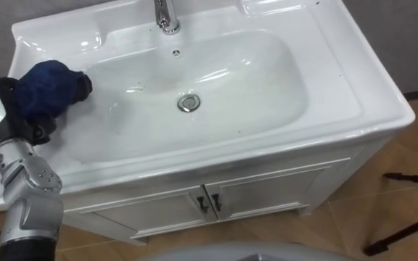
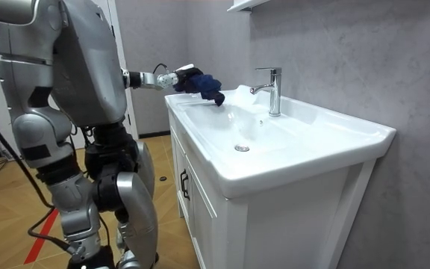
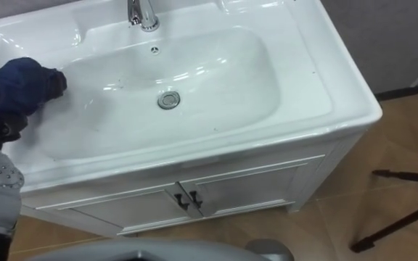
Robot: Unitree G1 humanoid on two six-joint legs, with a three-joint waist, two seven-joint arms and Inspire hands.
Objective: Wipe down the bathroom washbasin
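Holding the dark blue crumpled cloth [image 1: 46, 87] in the left hand [image 1: 36, 129], I am at the left end of the white ceramic basin [image 1: 267, 72]. The dark fingers [image 1: 84, 85] are curled around the cloth and grip it. The cloth is held up above the left end of the basin, and from the room view I judge that it is clear of the surface there. In the room view the robot stands upright at the near side of the white cabinet [image 1: 267, 192], with the left arm stretched forward over the rim.

In my judgement the wiping step is ending and the cloth is only at one end. The wide bottom of the bowl, the round metal drain [image 1: 188, 103] in the middle and the whole right slope lie well apart from the cloth. The chrome tap [image 1: 165, 14] stands at the far edge, behind the bowl.

The next move, as I see it, calls for drawing the cloth further left, away from the bowl, and then letting it go. I must keep the cloth up and clear of the bowl.
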